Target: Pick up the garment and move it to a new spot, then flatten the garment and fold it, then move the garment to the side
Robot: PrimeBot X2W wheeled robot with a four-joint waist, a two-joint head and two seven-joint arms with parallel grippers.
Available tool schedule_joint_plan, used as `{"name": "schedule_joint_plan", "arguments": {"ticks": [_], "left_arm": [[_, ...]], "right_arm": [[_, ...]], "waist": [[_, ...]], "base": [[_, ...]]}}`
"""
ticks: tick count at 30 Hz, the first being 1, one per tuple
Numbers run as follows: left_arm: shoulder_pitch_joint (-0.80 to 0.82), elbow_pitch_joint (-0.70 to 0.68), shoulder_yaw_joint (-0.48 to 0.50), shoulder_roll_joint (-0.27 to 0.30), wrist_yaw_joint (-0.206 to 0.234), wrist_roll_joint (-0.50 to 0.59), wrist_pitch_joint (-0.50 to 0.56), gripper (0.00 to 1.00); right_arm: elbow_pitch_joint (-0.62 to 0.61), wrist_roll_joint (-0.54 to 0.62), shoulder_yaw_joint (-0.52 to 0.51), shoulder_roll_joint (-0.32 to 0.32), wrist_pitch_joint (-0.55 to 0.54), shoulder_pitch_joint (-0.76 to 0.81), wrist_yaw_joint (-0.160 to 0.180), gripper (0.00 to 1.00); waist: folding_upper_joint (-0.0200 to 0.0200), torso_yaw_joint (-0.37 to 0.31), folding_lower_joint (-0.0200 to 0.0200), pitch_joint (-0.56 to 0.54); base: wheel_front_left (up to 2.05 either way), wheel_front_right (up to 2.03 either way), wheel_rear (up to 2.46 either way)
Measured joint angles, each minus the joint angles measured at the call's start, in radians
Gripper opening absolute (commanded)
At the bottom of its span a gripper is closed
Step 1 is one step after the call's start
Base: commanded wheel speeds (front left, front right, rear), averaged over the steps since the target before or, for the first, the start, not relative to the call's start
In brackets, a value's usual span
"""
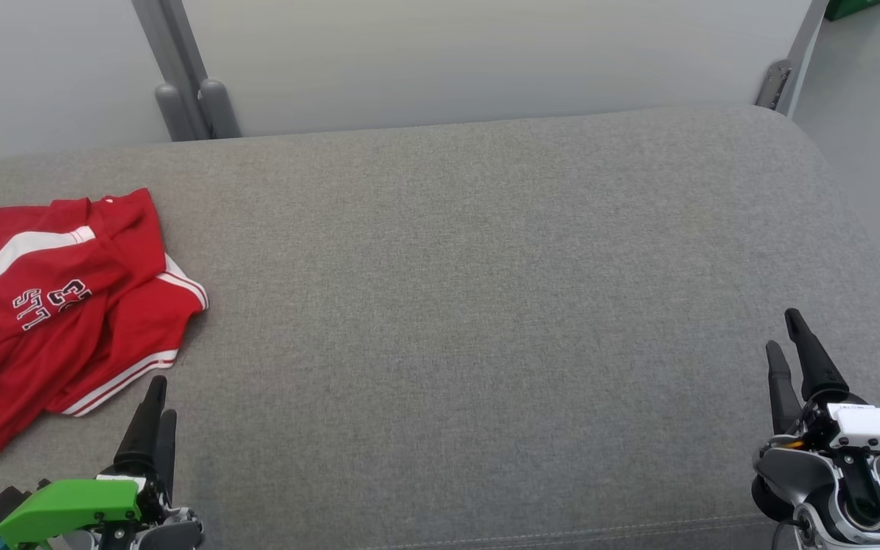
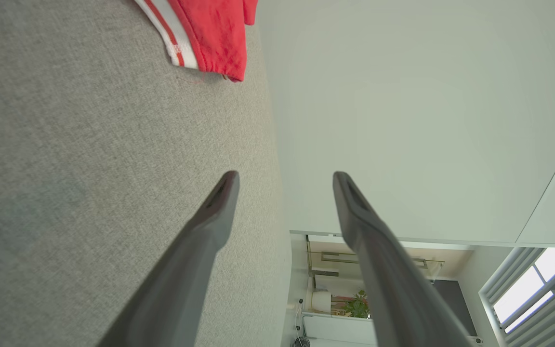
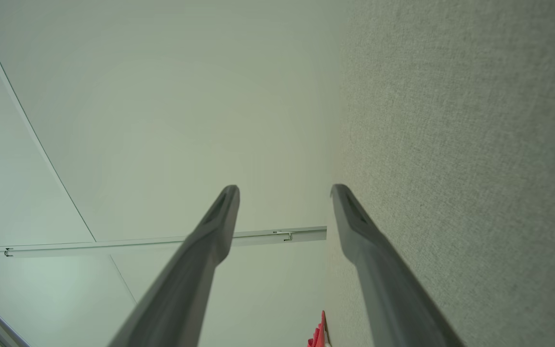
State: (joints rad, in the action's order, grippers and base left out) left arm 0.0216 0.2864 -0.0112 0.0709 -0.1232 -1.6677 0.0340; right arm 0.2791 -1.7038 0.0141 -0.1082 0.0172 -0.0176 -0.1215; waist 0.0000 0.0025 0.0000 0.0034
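Note:
A red garment (image 1: pixel 50 305) with white stripes and lettering lies crumpled at the left end of the grey cushioned surface (image 1: pixel 486 305). Its striped edge (image 2: pixel 200 33) shows at the top of the left wrist view, and a sliver of red (image 3: pixel 317 332) at the bottom of the right wrist view. My left gripper (image 1: pixel 157 397) hovers just right of the garment's near hem, open, with nothing between its fingers (image 2: pixel 219 202). My right gripper (image 1: pixel 784 336) stands at the far right, open and empty, fingers (image 3: pixel 350 212) apart.
A pale wall panel with grey metal posts (image 1: pixel 188 92) runs behind the surface. The surface's right end curves down toward the floor (image 1: pixel 868 92). In the left wrist view a room with a plant (image 2: pixel 357 303) and a window lies beyond the edge.

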Motion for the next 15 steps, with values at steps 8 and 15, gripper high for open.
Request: {"name": "schedule_joint_plan", "arguments": {"ticks": [8, 15], "left_arm": [[-0.001, -0.011, -0.017, 0.000, 0.000, 0.014, -0.024, 1.00], [-0.001, -0.020, -0.032, 0.005, 0.000, 0.085, -0.050, 1.00]], "right_arm": [[-0.013, 0.089, 0.019, -0.007, 0.020, 0.000, 0.000, 1.00], [-0.030, 0.224, 0.026, -0.025, 0.036, 0.000, 0.010, 1.00]], "waist": [[0.0000, 0.005, 0.0000, -0.001], [0.0000, 0.009, 0.0000, -0.001]], "base": [[0.00, 0.00, 0.00], [0.00, 0.00, 0.00]]}}
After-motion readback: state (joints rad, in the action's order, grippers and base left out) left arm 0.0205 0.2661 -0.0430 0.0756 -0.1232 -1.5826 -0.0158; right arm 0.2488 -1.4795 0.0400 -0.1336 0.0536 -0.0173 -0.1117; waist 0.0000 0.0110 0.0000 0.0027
